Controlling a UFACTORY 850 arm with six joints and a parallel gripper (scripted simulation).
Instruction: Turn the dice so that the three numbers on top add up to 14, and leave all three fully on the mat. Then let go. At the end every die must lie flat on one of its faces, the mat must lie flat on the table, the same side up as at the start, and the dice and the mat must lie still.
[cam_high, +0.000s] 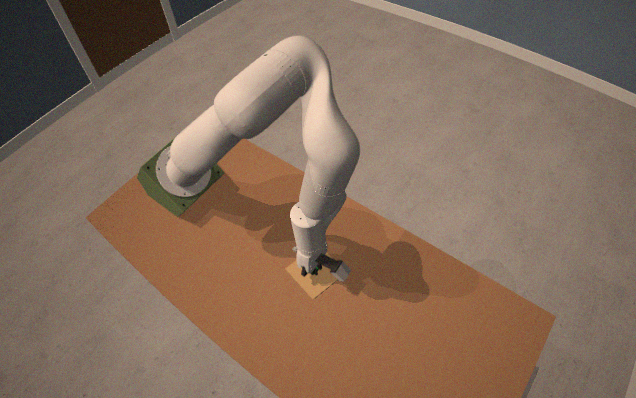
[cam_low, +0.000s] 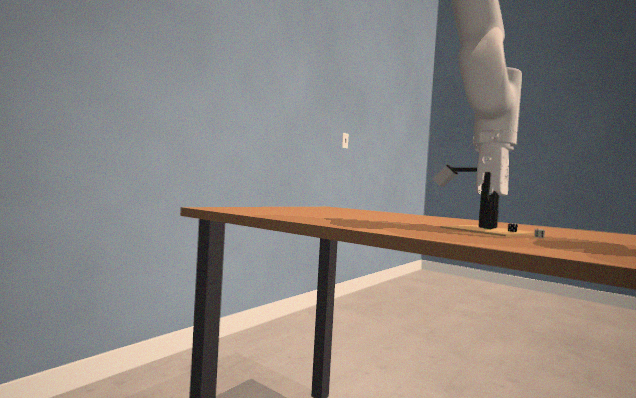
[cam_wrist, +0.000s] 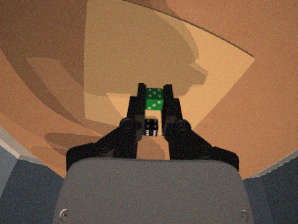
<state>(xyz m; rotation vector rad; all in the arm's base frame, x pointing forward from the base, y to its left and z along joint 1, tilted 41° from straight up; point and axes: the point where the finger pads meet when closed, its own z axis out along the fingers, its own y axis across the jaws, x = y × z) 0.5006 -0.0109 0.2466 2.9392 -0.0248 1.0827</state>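
My gripper points down, its tips close above or at the yellow mat. In the wrist view it is shut on a green die, with white pips on the two faces that show; whether the die touches the mat I cannot tell. A black die with white pips sits on the mat, just in front of the green one in the wrist view. A grey die lies on the table beyond the mat's edge; its pips are too small to read.
The orange-brown table surrounds the mat. The arm's green base stands at the table's far left end in the top view. The wrist camera sticks out to one side of the gripper. The arm's shadow falls across mat and table.
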